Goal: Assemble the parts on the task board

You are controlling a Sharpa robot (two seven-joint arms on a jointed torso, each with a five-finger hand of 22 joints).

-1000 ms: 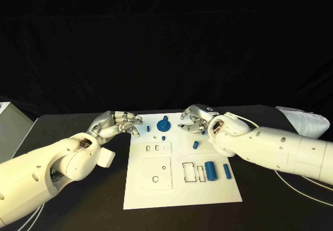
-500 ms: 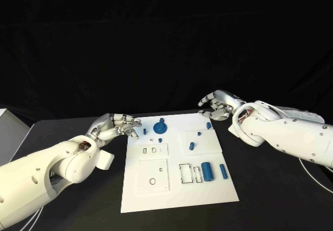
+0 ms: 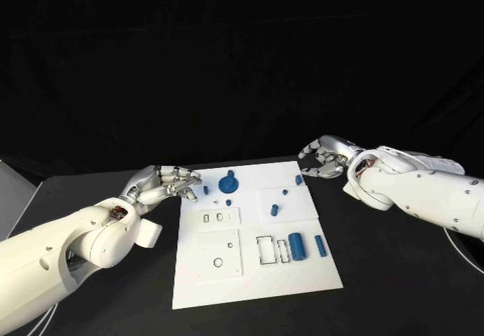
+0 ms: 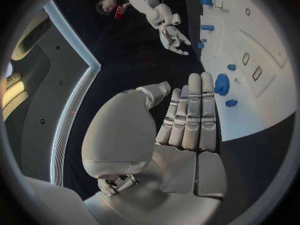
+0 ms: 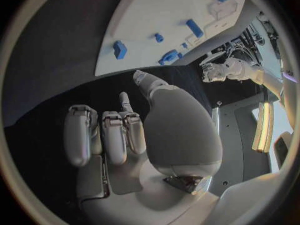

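The white task board (image 3: 252,280) lies in the middle of the table. Blue parts sit on it: a round gear-like piece (image 3: 228,185) and a small peg (image 3: 299,180) near the far edge, a short piece (image 3: 273,208) further in, and two cylinders (image 3: 299,246) near the right edge. My left hand (image 3: 164,184) hovers at the board's far left corner, fingers partly bent and holding nothing (image 4: 187,120). My right hand (image 3: 324,157) is off the board beyond its far right corner, fingers loosely bent with nothing in them (image 5: 115,135).
Rectangular and round slots (image 3: 224,245) mark the board's left half. Black table (image 3: 403,280) surrounds the board on all sides. A white box (image 3: 10,182) stands at the table's far left edge.
My right hand has lifted off the board's far part and moved right, past its corner, uncovering the small blue peg. The left hand has stayed at the far left corner.
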